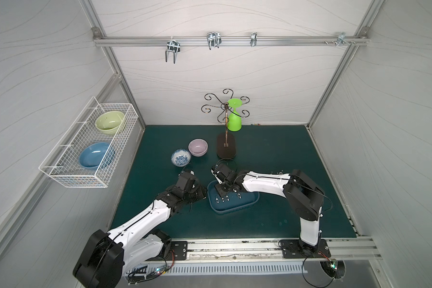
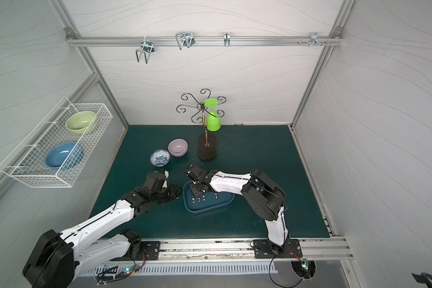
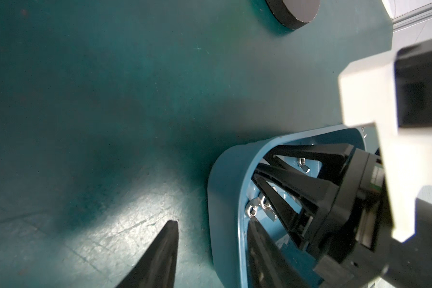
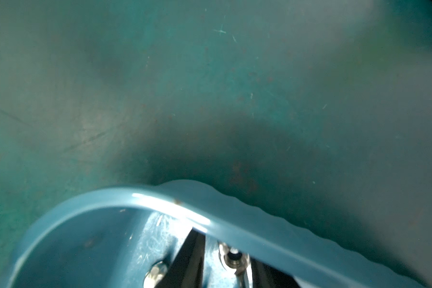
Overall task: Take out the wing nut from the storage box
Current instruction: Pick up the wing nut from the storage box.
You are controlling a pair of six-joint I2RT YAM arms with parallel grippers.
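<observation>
The storage box (image 1: 231, 211) sits mid-width on the tabletop (image 1: 284, 154), toward its front edge; the right gripper (image 1: 220, 192) reaches inside, fingers parted astride a wing nut (image 4: 232, 258), not yet clenched; close squarely on its wings, lift straight; the left wrist view shows the left gripper (image 3: 213, 222), fingers released, straddling the box's end wall.

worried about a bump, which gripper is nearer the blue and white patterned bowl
Left. The left gripper straddles the storage box at its end wall nearer the patterned bowl. The right gripper is down inside the box, farther from the bowl.
</observation>
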